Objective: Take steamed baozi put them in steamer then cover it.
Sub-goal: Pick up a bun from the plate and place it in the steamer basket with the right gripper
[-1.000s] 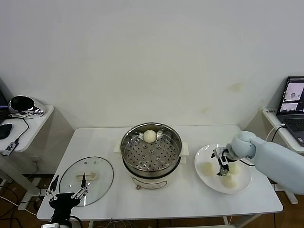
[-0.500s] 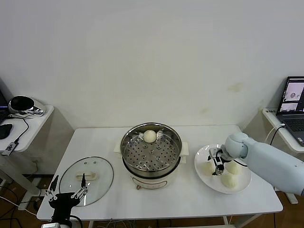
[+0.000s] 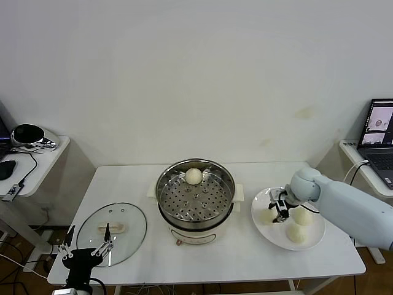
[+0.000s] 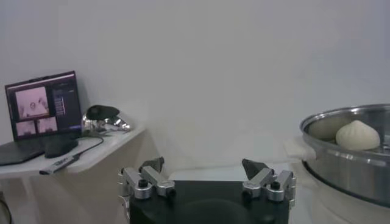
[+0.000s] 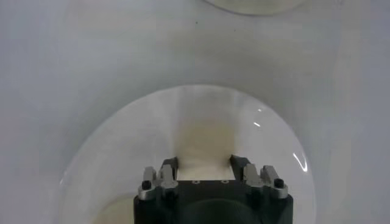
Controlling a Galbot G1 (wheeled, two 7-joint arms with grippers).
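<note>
Baozi (image 3: 268,216) sits between your right gripper's (image 3: 278,209) spread fingers on the white plate (image 3: 310,240), two more just beside; a fourth (image 3: 193,176) rests in the steamer (image 3: 194,195). Your left gripper (image 3: 86,252) waits open near the glass lid (image 3: 112,233).

Bright, even indoor light with soft, faint shadows on the white rectangular table (image 3: 123,181). Small glints mark the shiny round stainless-steel steamer (image 3: 195,193). The right wrist view looks hazy, with pale streaks of glare on the round white plate (image 5: 268,131).
</note>
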